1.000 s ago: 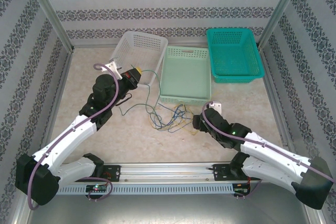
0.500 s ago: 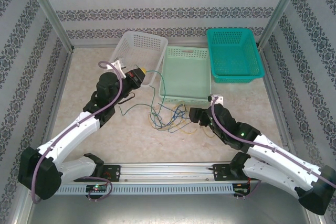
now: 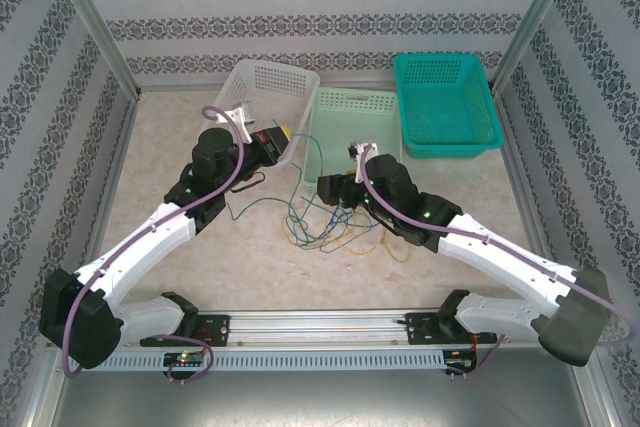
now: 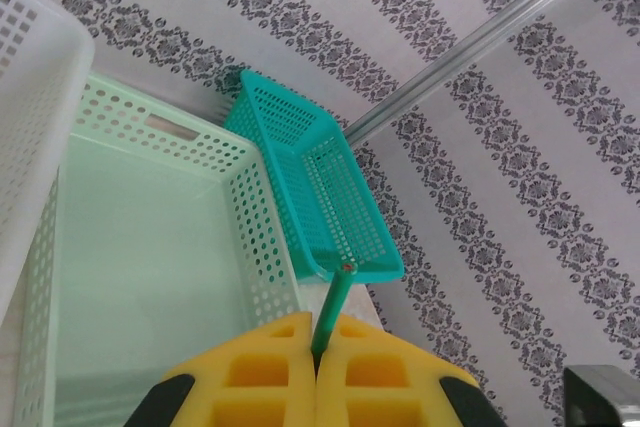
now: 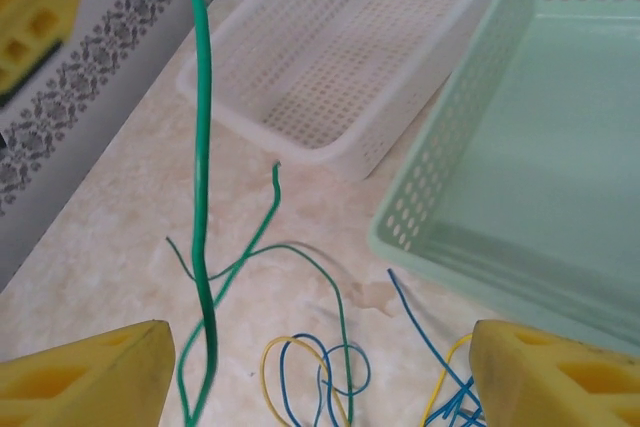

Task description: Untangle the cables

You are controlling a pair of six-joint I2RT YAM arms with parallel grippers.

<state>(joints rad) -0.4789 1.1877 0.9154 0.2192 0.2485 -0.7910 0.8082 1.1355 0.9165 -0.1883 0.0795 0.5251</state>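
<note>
My left claw [image 4: 317, 352] pinches the green wire [image 5: 203, 197] tight. The wire hangs down just ahead of my right claw [image 5: 322, 382], whose fingers are wide apart.

Your table [image 3: 155, 137] is a pale beige, marbled surface. Along its far edge three perforated plastic baskets stand side by side. A white basket [image 3: 262, 97] sits left of the middle, turned at a slant. A pale green basket [image 3: 350, 99] sits at the middle, and a teal basket [image 3: 445, 107] sits towards the far right corner. Just in front of the pale green basket, near the table's middle, thin green, blue and yellow cables [image 3: 325, 227] lie in a loose tangle of loops.
</note>
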